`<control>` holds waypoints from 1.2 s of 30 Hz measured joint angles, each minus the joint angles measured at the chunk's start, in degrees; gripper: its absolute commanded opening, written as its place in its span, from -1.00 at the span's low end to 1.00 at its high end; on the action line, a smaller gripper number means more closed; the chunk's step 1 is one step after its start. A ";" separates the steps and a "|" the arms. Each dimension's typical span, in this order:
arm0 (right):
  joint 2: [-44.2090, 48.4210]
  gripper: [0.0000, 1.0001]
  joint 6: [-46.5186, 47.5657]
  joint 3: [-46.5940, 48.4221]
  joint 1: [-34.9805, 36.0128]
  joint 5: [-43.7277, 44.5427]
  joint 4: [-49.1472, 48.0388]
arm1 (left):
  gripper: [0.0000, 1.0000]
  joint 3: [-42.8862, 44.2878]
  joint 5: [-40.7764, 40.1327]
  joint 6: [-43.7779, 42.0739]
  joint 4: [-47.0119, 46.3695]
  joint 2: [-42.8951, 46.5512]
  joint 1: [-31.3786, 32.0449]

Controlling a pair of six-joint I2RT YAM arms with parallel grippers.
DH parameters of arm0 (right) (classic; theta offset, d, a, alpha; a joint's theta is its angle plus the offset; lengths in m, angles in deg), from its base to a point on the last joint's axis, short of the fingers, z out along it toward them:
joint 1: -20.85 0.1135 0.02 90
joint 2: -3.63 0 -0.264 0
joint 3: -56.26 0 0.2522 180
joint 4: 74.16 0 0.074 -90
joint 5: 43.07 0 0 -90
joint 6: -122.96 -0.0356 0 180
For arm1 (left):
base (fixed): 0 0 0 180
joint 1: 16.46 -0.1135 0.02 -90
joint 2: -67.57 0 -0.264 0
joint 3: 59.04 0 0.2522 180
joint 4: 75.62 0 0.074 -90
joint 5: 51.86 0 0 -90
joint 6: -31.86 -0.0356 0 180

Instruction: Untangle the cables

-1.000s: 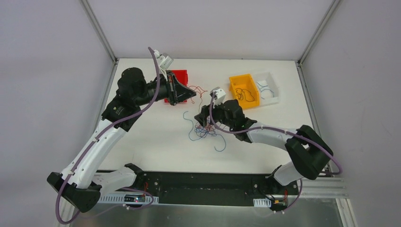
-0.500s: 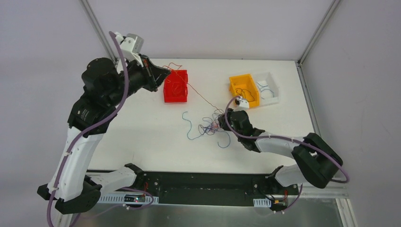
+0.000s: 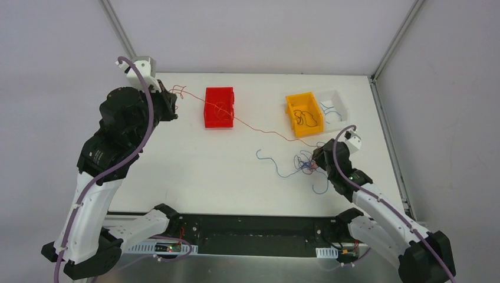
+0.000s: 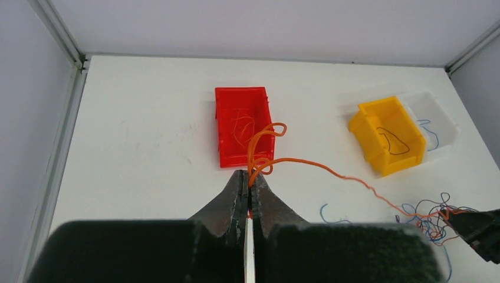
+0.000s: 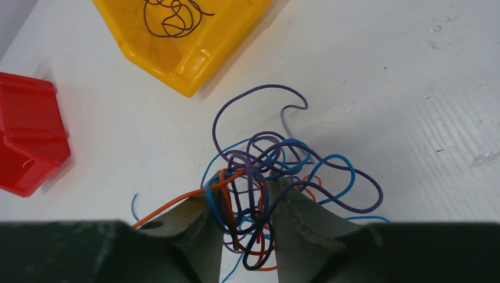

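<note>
The left arm's jaws, in the upper left of the top view, are pinched shut on one end of a thin orange wire (image 3: 259,131). That wire runs in a long line over the red plastic box (image 3: 208,109) and down to a little knot of thin orange, blue and dark wires (image 3: 305,162) at the middle right of the white desk (image 3: 188,171). The right arm's jaws are squeezed narrow around that knot, holding it near the yellow plastic box (image 3: 292,115). I think a hard pull could make the knot go tighter, not looser. The knot could also slip out and slide along the desk. The orange wire could slip free, snag the red box and drag it, or even snap, since it is so thin.
</note>
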 measured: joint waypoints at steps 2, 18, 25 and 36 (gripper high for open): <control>3.19 -0.75 0.83 0.00 -0.52 -1.07 1.88 | -1.00 -0.90 -0.15 -0.02 -0.02 -0.02 0.00; 2.51 -0.93 12.81 6.36 -0.24 -20.04 5.62 | -0.76 -25.46 20.44 5.84 -6.25 -3.67 0.00; -3.04 -0.92 17.62 12.87 3.67 -23.87 6.25 | -0.48 -33.42 16.26 8.22 -7.26 -3.45 0.00; -12.74 -0.91 21.18 20.22 7.39 -23.87 8.98 | 0.59 -37.31 12.76 9.31 -11.04 -3.04 0.00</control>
